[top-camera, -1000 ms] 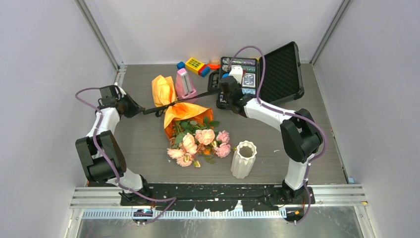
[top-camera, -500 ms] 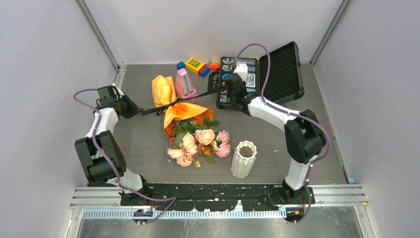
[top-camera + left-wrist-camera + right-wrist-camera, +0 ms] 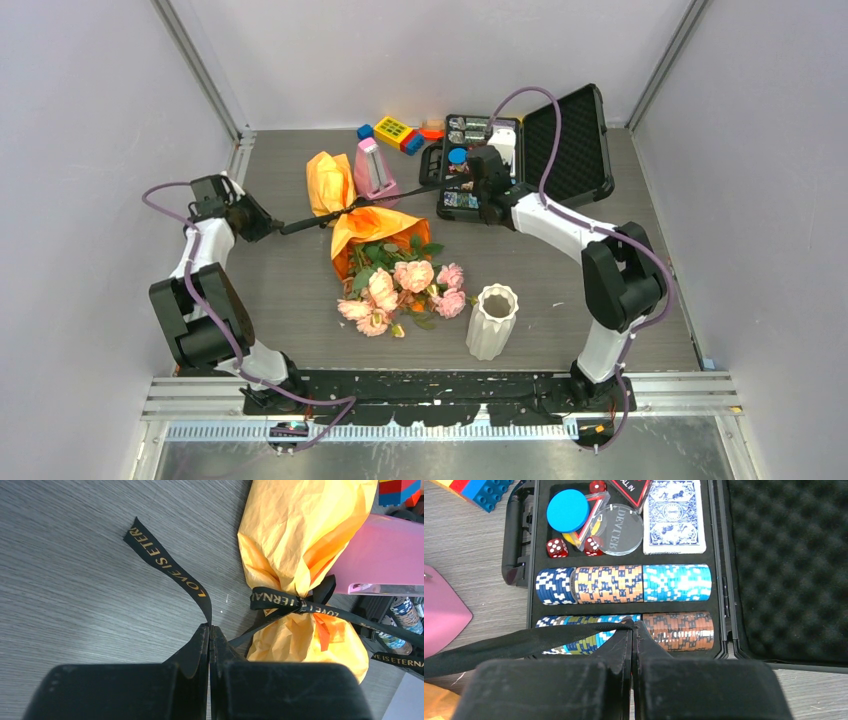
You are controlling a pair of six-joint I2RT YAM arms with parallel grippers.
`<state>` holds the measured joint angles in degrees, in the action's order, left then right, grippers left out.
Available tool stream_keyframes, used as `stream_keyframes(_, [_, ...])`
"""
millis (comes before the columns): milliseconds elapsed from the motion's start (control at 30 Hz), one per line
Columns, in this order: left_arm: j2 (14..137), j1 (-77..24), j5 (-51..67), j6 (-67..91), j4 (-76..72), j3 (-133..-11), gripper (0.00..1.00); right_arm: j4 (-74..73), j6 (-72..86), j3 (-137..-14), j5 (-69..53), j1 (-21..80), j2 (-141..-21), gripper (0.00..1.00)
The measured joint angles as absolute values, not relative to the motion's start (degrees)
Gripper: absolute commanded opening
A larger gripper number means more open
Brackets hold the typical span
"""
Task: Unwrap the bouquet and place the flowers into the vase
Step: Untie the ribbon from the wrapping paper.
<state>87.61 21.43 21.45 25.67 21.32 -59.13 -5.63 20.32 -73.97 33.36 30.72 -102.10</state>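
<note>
The bouquet (image 3: 372,232) lies mid-table in its orange paper (image 3: 330,185), its roses (image 3: 412,276) fanned out near the upright white vase (image 3: 492,322). The left gripper (image 3: 210,628), out to the left, and the right gripper (image 3: 632,625), over the open poker chip case (image 3: 784,570), each pinch the taut black ribbon (image 3: 280,601), fingers pressed together on it.

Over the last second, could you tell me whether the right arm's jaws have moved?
Yes: the right jaws, shut on the ribbon, shifted rightward over the black case, away from the bouquet.
</note>
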Motion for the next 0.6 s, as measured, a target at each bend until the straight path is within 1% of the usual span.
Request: stream_keyframes(600, [85.8, 22.5, 18.8, 23.6, 23.1, -60.0, 0.00, -5.8, 21.4, -72.3, 32.4, 27.5, -98.8, 0.00])
